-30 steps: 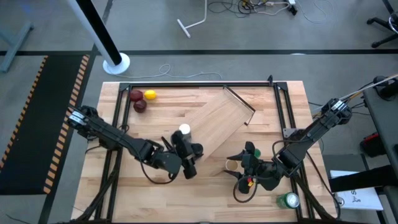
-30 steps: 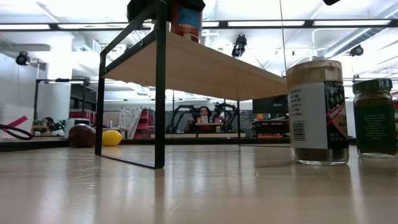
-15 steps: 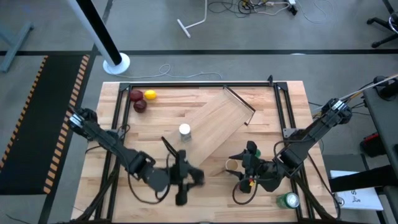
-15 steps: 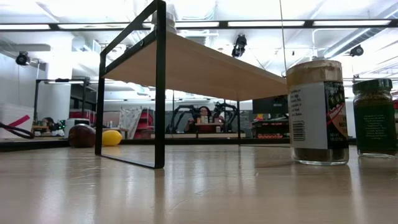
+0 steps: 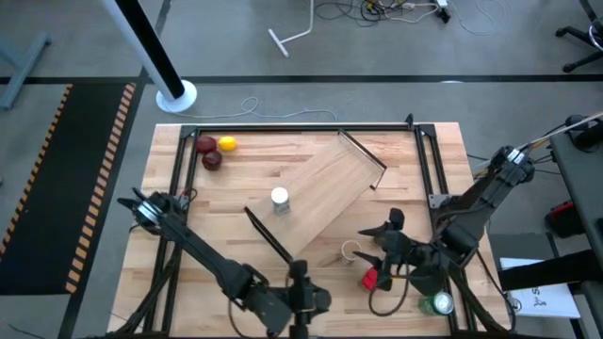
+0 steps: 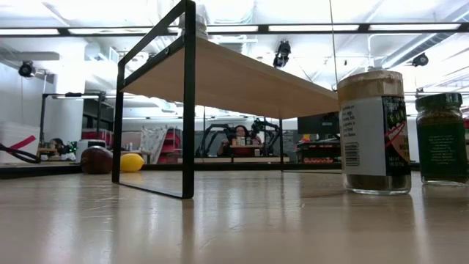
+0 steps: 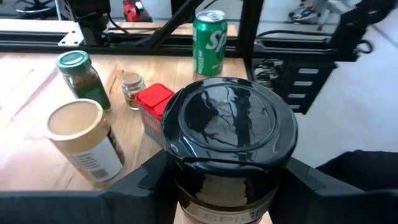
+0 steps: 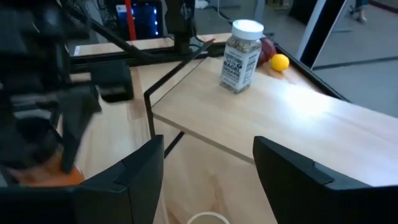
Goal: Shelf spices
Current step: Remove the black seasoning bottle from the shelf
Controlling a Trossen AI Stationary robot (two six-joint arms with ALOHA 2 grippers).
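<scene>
black-capped jar (image 7: 228, 149) label hidden, left gripper (image 7: 217, 186) clamping

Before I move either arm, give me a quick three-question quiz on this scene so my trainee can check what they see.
1. True or false: the white-capped jar stands on the shelf.
2. What is between the jaws of the left gripper? A) nothing B) the black-capped jar C) a spoon
3. How many spice containers stand on the shelf?

Key: 1 true; 2 B; 3 one.
</scene>
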